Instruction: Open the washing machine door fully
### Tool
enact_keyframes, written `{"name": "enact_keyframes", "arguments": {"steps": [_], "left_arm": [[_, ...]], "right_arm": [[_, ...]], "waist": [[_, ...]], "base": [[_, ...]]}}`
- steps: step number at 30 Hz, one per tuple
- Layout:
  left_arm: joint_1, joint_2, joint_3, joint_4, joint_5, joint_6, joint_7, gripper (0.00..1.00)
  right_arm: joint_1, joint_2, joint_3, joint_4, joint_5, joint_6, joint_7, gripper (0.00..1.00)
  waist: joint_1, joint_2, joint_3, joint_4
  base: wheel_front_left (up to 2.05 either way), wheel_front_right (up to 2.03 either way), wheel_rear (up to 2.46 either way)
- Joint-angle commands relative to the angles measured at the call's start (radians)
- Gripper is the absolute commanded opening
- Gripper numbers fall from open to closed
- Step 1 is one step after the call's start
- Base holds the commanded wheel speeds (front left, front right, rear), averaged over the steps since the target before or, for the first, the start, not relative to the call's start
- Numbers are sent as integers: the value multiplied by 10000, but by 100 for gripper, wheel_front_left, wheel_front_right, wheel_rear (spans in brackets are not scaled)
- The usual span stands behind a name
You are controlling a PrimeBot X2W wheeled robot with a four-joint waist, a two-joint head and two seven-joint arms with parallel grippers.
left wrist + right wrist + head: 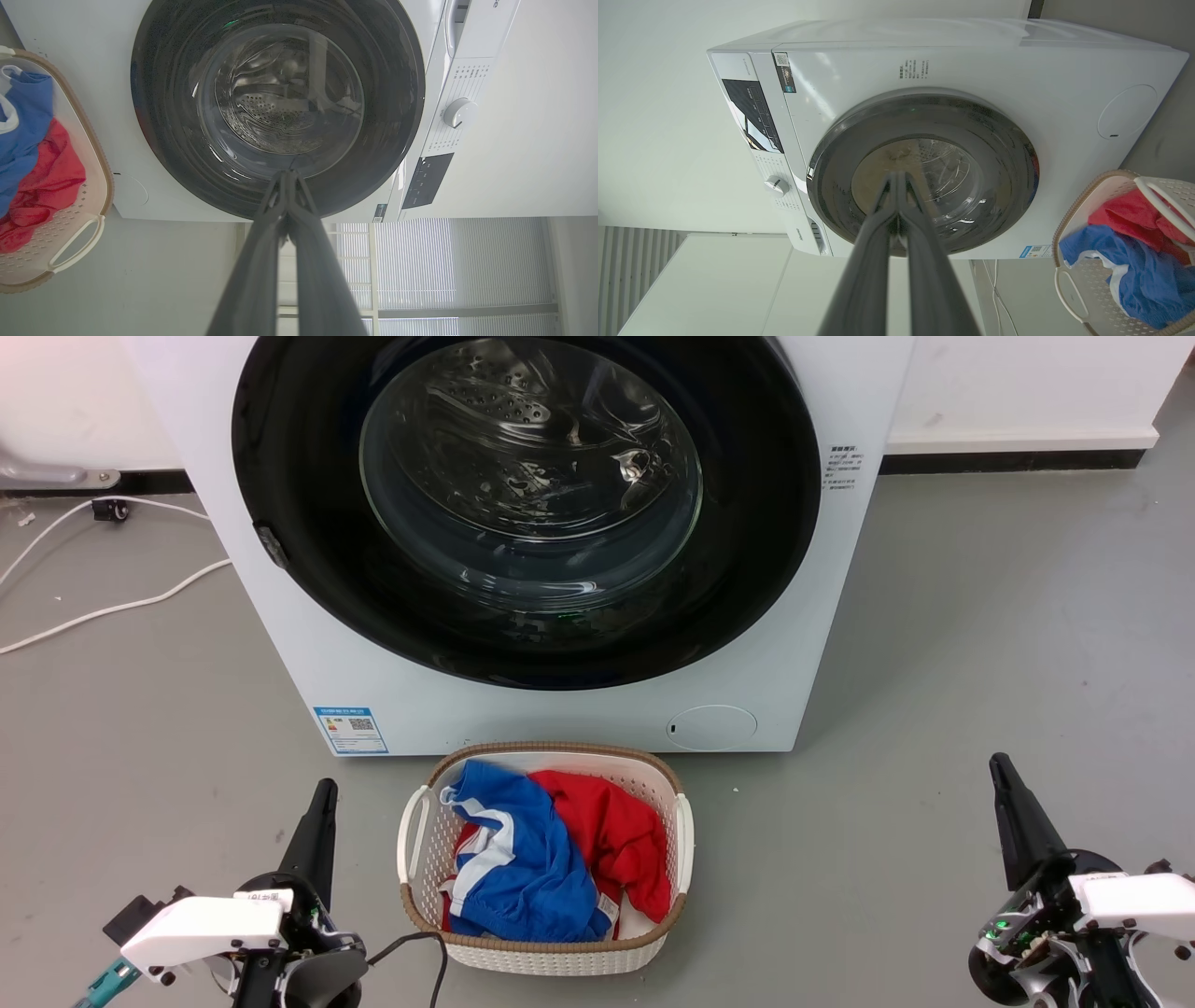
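- Nearest us, our left gripper [323, 798] and right gripper [1002, 777] hover high over the grey floor [934, 663]. Each has its fingers pressed together, holding and touching nothing.
- Between them stands a white laundry basket [551, 957] with a brown rim, holding a blue garment [523, 859] and a red garment [616, 840]. It sits just in front of the machine, below the door.
- Behind it, the washing machine door [527, 495] is closed, flush with the white washing machine [560, 709] front.
- On that front we see a blue sticker [351, 729] with a QR code and small print [843, 467] — both too small to read — plus a round white flap [711, 728].
- Farthest, white cables [112, 607] trail on the floor left of the machine.
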Motion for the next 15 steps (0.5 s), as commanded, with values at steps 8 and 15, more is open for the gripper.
{"name": "enact_keyframes", "arguments": {"steps": [8,15], "left_arm": [[-98,-5,39,14,43,-28,15,0],[-99,-8,43,14,47,-28,19,0]], "right_arm": [[-98,38,-18,8,-26,29,26,0],[-98,40,-20,8,-29,29,28,0]], "waist": [[0,0,0,0],[0,0,0,0]], "base": [[0,0,0],[0,0,0]]}}
